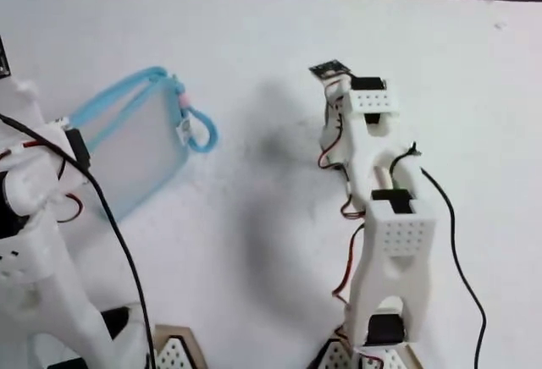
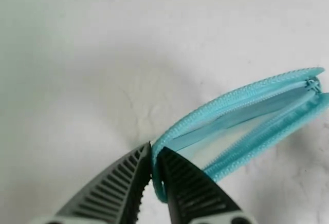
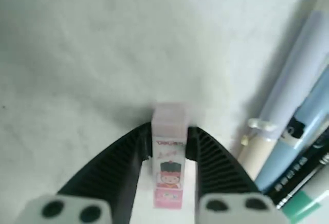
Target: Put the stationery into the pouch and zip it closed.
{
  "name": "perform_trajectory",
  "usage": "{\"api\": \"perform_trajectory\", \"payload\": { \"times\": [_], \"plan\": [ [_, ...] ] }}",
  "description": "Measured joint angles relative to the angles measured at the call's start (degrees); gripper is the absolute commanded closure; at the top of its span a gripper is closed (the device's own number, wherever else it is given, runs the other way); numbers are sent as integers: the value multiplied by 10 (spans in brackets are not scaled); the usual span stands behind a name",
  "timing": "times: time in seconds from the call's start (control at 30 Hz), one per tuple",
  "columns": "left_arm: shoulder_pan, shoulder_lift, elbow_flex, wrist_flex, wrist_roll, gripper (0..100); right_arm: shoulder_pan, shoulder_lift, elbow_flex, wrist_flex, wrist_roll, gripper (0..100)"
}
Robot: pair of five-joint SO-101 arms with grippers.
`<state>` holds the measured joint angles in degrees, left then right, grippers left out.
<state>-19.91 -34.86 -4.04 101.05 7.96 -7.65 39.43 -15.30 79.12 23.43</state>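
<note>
The left claw [image 2: 154, 170] is pinched narrow on the blue zip edge of the pouch [image 2: 247, 113]. The pouch lies on the white counter [image 1: 271, 39] with its mouth gaping. Well apart from it, the right claw [image 3: 169, 134] clamps a small pink-and-white eraser [image 3: 168, 170] just above the counter. Several pens [image 3: 288, 142] lie close beside the eraser.

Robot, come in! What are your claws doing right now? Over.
Left gripper shut on pouch rim, pouch unzipped. Right gripper shut on eraser. Pens beside it on the table, not yet packed.
</note>
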Motion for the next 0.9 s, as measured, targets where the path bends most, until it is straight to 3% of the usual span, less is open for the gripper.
{"api": "perform_trajectory", "payload": {
  "times": [0.23, 0.4, 0.5, 0.73, 0.9],
  "plan": [
    [0, 0, 0, 0, 0, 979, -8, -15, -70, 94, -4, 981],
    [0, 0, 0, 0, 0, 979, -32, -105, -124, 198, -69, 981],
    [0, 0, 0, 0, 0, 979, -51, -190, -120, 208, -115, 981],
    [-1, 0, 0, 0, 0, 979, -145, -439, 35, 209, -253, 981],
    [-1, 0, 0, 0, 0, 979, -247, -613, 226, 207, -271, 981]
  ]
}}
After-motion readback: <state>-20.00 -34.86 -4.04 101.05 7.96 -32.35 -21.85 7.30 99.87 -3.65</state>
